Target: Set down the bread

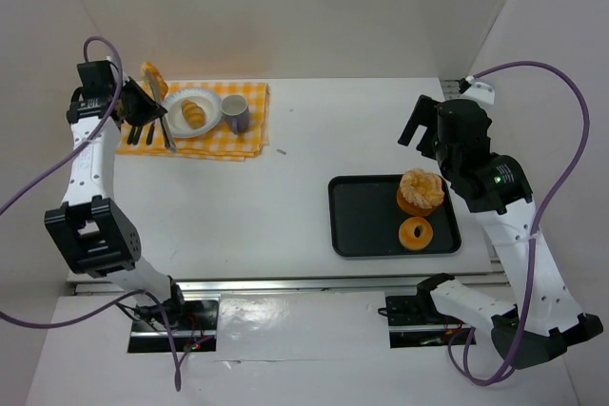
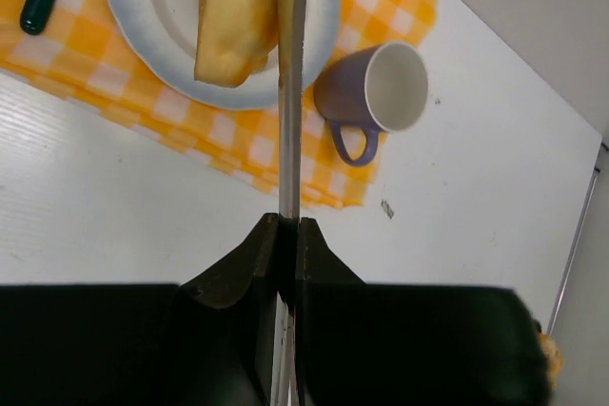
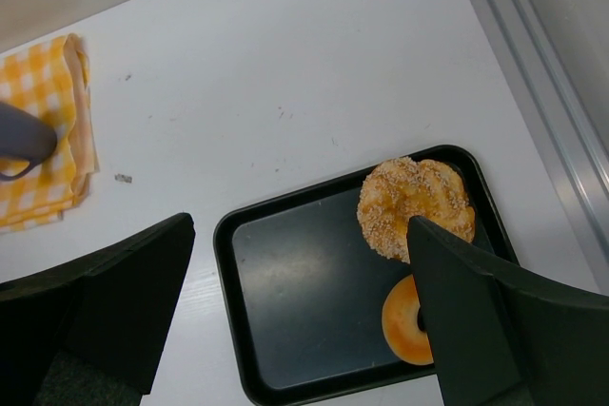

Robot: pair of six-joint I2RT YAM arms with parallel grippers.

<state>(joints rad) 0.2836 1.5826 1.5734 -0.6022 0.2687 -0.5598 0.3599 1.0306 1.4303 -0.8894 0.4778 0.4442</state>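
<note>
A long yellow bread roll [image 1: 193, 113] lies on a white plate [image 1: 213, 123] on the checked cloth at the back left. It also shows in the left wrist view [image 2: 233, 16]. My left gripper [image 1: 145, 94] is shut on metal tongs [image 2: 290, 92], seen edge-on, whose tips hold a piece of bread. A sesame bun [image 1: 421, 189] and a ring-shaped bread [image 1: 416, 233] lie on the black tray [image 1: 362, 225] at the right. My right gripper [image 3: 300, 225] is open and empty, held above the tray [image 3: 304, 301].
A purple mug [image 1: 235, 113] stands on the orange checked cloth [image 1: 249, 140] right of the plate. Dark-handled cutlery [image 1: 141, 130] lies left of the plate. Another orange bread piece [image 1: 152, 75] is held in the air by the tongs in the left gripper. White walls enclose the table.
</note>
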